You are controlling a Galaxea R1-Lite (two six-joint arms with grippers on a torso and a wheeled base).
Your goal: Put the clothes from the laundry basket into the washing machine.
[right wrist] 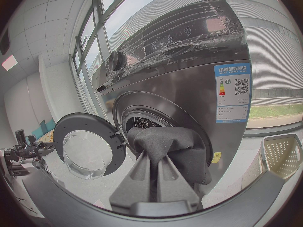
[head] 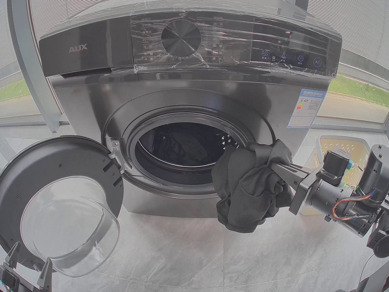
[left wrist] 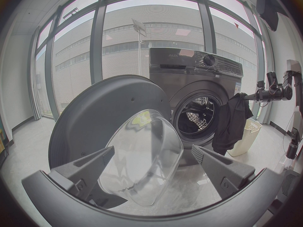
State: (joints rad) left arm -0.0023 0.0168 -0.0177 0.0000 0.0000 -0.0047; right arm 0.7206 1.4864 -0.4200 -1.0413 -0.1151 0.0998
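Okay, nearest me my left gripper [left wrist: 152, 148] sits low with its fingers spread apart, facing the swung-open door [head: 60, 191] (glass bowl bulging my way). My right gripper [head: 280, 168] is clamped tight on a dark garment [head: 245, 191], which hangs off the floor at the right edge of the drum opening. Another dark piece [head: 182, 147] lies inside the washing machine [head: 202, 90]. The laundry basket [head: 344, 151] stands on the floor just beside the machine's right side.
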